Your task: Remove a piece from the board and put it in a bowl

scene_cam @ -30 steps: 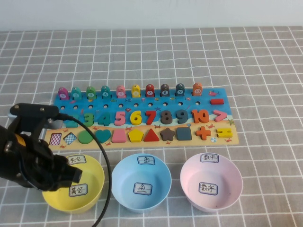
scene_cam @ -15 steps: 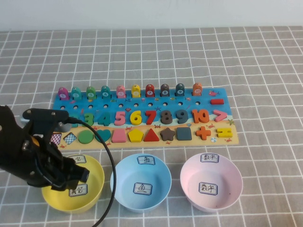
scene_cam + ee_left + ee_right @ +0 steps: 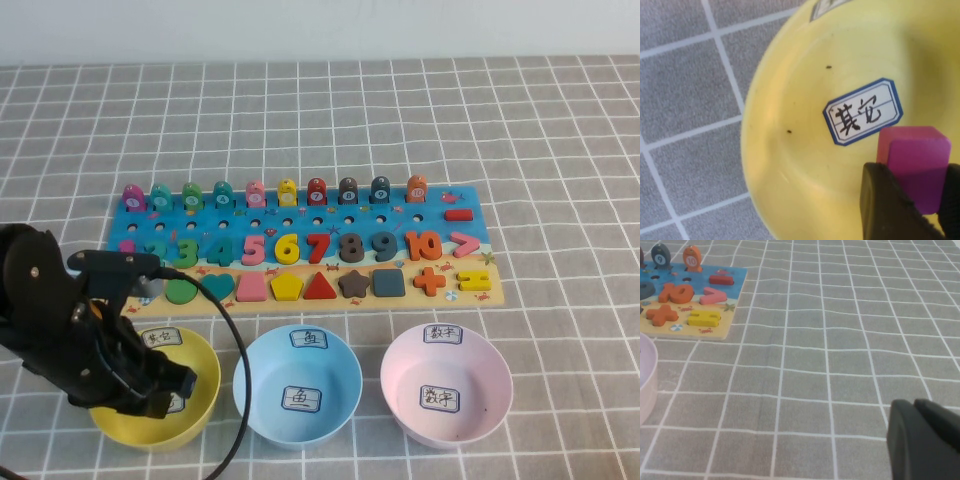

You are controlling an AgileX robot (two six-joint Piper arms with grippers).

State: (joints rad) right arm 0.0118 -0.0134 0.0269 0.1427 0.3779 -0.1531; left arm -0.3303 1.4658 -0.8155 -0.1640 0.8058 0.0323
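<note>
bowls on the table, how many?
3, in a row in front of the board: yellow bowl under the left gripper, which holds the magenta piece; blue bowl in the middle; pink bowl rightmost. Right gripper parked off right.

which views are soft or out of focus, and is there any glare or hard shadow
Left wrist view: the left hand and its magenta block are soft, while the yellow bowl and its label are sharper, with only a faint sheen. Right wrist view: the right hand is a dark blur over the table. High view: even lighting, soft shadows, no glare.
</note>
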